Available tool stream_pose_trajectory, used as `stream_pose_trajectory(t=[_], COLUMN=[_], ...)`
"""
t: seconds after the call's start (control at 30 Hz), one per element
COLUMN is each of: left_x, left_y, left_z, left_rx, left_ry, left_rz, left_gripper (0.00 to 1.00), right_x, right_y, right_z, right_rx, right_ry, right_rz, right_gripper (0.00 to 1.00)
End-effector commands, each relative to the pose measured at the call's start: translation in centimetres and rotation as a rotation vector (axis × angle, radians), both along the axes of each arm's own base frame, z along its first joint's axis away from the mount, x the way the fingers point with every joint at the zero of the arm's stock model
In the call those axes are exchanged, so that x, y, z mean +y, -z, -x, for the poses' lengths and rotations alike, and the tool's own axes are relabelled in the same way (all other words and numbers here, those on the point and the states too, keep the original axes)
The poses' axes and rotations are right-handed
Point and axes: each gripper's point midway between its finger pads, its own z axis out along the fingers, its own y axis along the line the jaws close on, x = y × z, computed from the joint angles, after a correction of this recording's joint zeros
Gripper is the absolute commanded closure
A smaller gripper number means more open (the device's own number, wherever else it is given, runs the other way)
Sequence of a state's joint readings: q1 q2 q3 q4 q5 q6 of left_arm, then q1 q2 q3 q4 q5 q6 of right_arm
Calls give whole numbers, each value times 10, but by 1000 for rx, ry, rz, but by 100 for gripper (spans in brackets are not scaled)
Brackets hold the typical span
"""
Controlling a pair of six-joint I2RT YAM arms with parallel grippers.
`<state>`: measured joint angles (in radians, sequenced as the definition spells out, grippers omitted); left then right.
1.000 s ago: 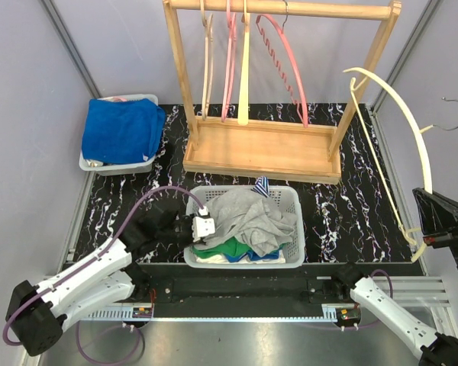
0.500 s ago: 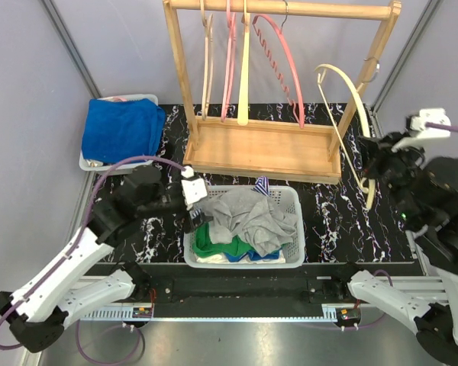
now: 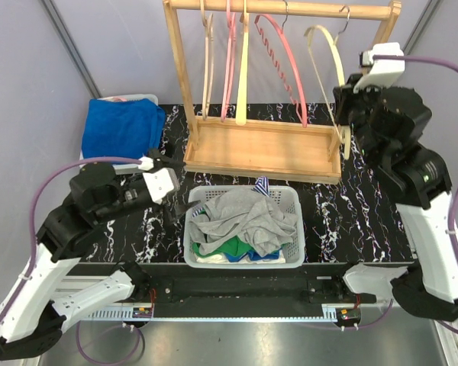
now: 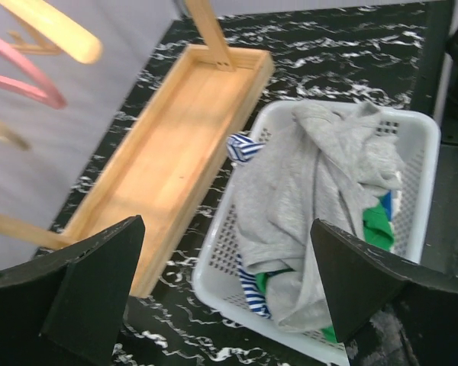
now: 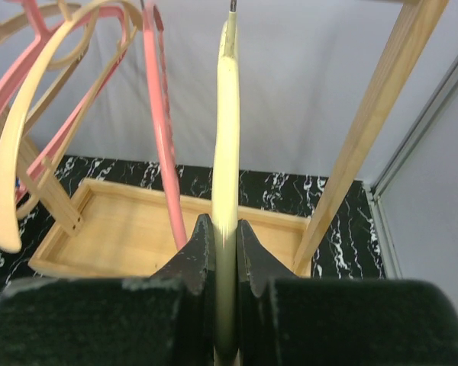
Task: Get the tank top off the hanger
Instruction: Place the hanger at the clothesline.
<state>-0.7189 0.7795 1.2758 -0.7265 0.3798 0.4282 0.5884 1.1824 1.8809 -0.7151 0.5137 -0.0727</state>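
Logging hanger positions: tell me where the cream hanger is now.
In the top view, the cream hanger is at the wooden rack's right end, beside the pink hanger, pinched in the right pincer.

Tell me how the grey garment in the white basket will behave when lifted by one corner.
The grey garment lies crumpled in soft folds, so it will likely hang floppy rather than hold shape. It looks thin, so probably light. It sprawls over the green cloth beneath, which may drag along.
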Motion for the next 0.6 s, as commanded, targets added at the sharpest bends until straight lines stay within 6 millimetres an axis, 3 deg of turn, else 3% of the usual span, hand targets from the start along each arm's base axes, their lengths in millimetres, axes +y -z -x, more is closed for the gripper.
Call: stream_pose_trajectory(t=[0.0, 0.13, 0.2, 0.4, 0.57], left_x=[21, 36, 43, 51, 52], left_y=[-57, -93, -108, -111, -101], left_z=[-4, -4, -4, -18, -33], left_rx=[-149, -211, -232, -218, -162], left_ry=[-96, -166, -196, -286, -354], left_rz=[74, 129, 155, 145, 97], left_gripper=[1, 1, 1, 1, 1], right_x=[-16, -30, -27, -17, -15], right_y=[-57, -49, -44, -48, -50], right_z=[-21, -55, -69, -86, -95], right_rx=[-156, -126, -112, -122, -126], right_ry=[60, 59, 59, 24, 9], right_rz=[-73, -119, -111, -106, -94], right_gripper=[100, 100, 100, 100, 100])
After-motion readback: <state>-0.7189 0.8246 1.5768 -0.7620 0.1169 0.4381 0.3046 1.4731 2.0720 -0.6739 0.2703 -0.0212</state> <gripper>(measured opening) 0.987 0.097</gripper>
